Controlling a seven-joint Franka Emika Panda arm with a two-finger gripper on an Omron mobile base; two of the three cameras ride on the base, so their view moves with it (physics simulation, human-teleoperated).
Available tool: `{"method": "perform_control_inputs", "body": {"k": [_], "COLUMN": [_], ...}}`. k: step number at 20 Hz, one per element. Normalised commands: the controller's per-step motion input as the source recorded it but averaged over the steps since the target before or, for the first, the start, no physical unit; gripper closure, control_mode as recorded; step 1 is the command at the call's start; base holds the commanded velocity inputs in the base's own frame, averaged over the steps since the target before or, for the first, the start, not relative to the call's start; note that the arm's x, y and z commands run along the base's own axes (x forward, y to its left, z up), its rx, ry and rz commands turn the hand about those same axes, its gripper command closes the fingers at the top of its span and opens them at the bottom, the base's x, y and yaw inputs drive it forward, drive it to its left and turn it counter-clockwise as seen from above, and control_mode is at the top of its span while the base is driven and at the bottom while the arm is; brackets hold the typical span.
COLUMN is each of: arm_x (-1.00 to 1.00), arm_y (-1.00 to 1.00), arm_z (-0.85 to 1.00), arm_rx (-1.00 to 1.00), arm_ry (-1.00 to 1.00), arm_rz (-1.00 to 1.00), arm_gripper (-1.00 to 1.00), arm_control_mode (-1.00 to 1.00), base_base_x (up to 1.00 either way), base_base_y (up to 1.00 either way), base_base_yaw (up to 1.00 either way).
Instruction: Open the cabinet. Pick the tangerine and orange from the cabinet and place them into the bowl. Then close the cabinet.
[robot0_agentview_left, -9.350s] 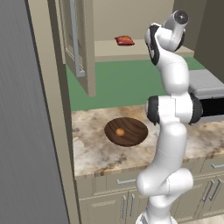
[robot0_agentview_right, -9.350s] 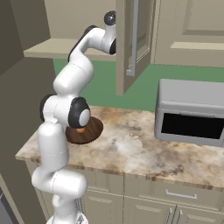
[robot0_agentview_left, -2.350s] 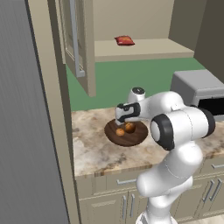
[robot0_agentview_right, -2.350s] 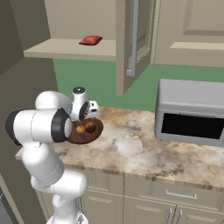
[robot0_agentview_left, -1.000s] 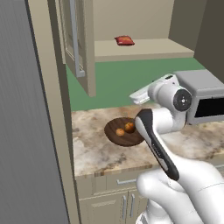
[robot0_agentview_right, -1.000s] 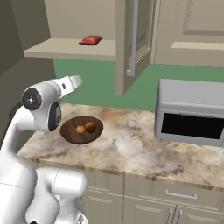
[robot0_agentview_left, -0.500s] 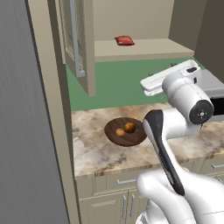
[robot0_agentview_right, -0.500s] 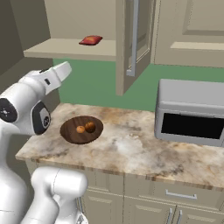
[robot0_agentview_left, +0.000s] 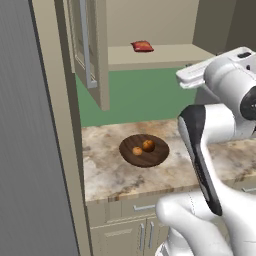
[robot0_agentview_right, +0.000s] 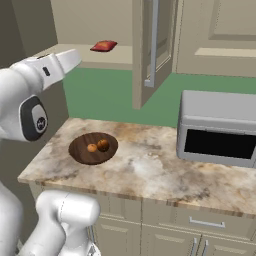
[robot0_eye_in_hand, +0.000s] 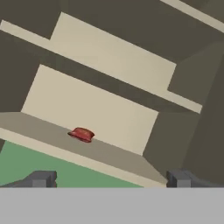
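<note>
The wooden bowl (robot0_agentview_left: 144, 159) (robot0_agentview_right: 80, 152) sits on the marble counter and holds two fruits side by side: the smaller tangerine (robot0_agentview_left: 137, 150) (robot0_agentview_right: 92, 148) and the larger orange (robot0_agentview_left: 148, 145) (robot0_agentview_right: 103, 144). One door of the cabinet (robot0_agentview_left: 90, 50) (robot0_agentview_right: 152, 45) stands open, edge-on, with its silver bar handle showing. My hand (robot0_agentview_left: 200, 75) (robot0_agentview_right: 60, 62) is raised well above the bowl, at shelf height. In the hand view my gripper (robot0_eye_in_hand: 111, 179) is open with nothing between its fingertips (robot0_eye_in_hand: 41, 178), and it faces the open cabinet's shelf (robot0_eye_in_hand: 109, 153).
A red packet (robot0_agentview_left: 142, 46) (robot0_agentview_right: 104, 46) (robot0_eye_in_hand: 81, 134) lies on the cabinet shelf. A grey microwave (robot0_agentview_right: 220, 127) stands on the counter to the right of the bowl. The other cabinet door (robot0_agentview_right: 220, 30) is open too. A tall dark panel (robot0_agentview_left: 30, 150) borders the left.
The hand has risen from over the bowl to shelf height and turned toward the cabinet. Both fruits stay in the bowl, and the door has not moved.
</note>
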Motion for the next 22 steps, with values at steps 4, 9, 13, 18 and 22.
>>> {"method": "perform_control_inputs", "body": {"k": [4, 9, 13, 18, 22], "arm_x": [-0.41, -0.85, -0.77, -0.51, -0.39], "arm_y": [-0.06, -0.16, -0.13, -0.07, -0.4], "arm_z": [-0.04, -0.02, 0.0, 0.11, 0.21], "arm_rx": [-0.02, 0.0, 0.0, 0.0, 0.02], "arm_ry": [0.03, 0.12, 0.2, 0.29, 0.34], "arm_rz": [0.0, 0.0, 0.0, 0.0, 0.0], "arm_gripper": [-1.0, -1.0, -1.0, -1.0, -1.0], "arm_control_mode": [-1.0, -1.0, -1.0, -1.0, -1.0], "base_base_x": [0.0, 0.0, 0.0, 0.0, 0.0], "base_base_y": [0.0, 0.0, 0.0, 0.0, 0.0], "base_base_yaw": [0.0, 0.0, 0.0, 0.0, 0.0]}}
